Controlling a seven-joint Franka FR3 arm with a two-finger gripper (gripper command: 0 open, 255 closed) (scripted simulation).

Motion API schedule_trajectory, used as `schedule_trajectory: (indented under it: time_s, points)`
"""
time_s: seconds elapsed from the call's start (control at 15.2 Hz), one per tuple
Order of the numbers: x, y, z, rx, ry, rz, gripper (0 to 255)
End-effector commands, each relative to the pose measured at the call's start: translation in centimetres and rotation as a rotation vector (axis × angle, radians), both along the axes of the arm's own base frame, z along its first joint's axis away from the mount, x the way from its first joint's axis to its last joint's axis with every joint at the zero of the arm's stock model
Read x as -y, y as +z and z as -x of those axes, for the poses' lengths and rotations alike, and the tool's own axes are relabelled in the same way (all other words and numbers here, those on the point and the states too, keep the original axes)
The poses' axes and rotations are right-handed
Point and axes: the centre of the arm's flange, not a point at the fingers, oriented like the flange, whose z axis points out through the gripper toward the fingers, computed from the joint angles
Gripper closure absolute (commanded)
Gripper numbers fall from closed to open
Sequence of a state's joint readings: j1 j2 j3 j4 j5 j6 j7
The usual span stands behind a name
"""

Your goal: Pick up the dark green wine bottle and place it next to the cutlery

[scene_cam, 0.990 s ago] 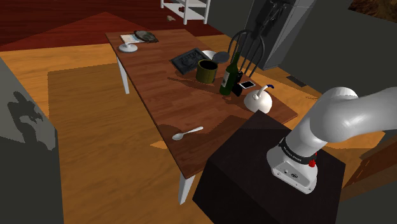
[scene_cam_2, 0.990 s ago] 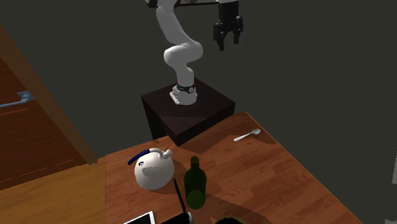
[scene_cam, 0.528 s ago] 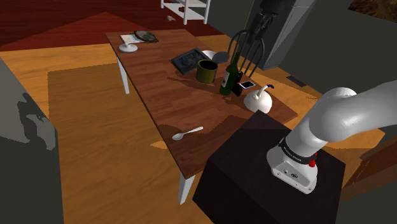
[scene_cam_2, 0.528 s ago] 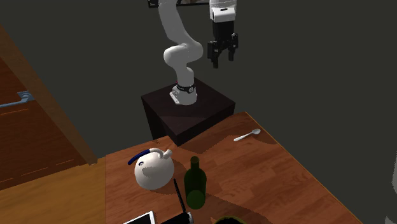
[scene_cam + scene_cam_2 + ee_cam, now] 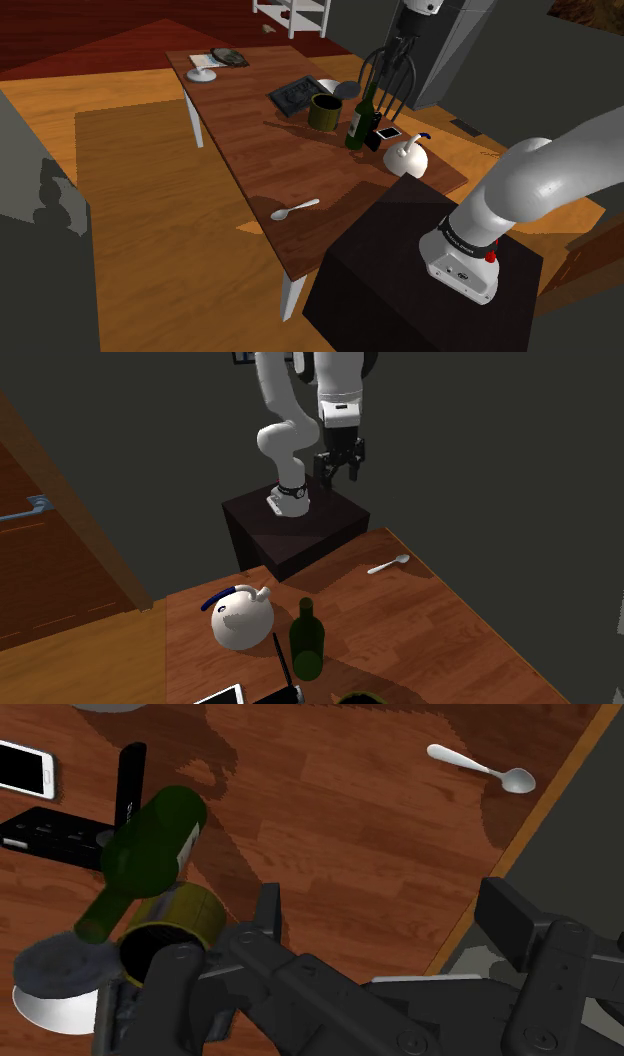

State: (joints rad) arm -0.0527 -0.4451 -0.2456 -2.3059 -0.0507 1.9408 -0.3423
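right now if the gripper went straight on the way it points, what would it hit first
Probably bare table top, between the wine bottle and the spoon, though depth is unclear.

Counts on the surface (image 5: 250,150): one dark green wine bottle (image 5: 361,120), one spoon (image 5: 295,209), one white kettle (image 5: 407,158) with a blue handle, one olive mug (image 5: 323,112), one white phone (image 5: 388,132), one black remote (image 5: 50,836), one dark framed tray (image 5: 297,96), one grey bowl (image 5: 50,969). Far end: one white stand-like item (image 5: 201,70), one dark dish (image 5: 229,57). One chair (image 5: 366,68) behind.
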Motion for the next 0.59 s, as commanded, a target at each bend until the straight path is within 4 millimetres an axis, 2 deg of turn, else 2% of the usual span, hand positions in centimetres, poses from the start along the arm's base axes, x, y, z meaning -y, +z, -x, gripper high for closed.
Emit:
schedule_trajectory:
  time_s: [0.0, 0.53]
  points:
    - [2.0, -1.3, -1.0, -0.004, 0.007, 0.008, 0]
    - [9.5, -6.2, -6.0, -0.019, 0.03, 0.037, 0]
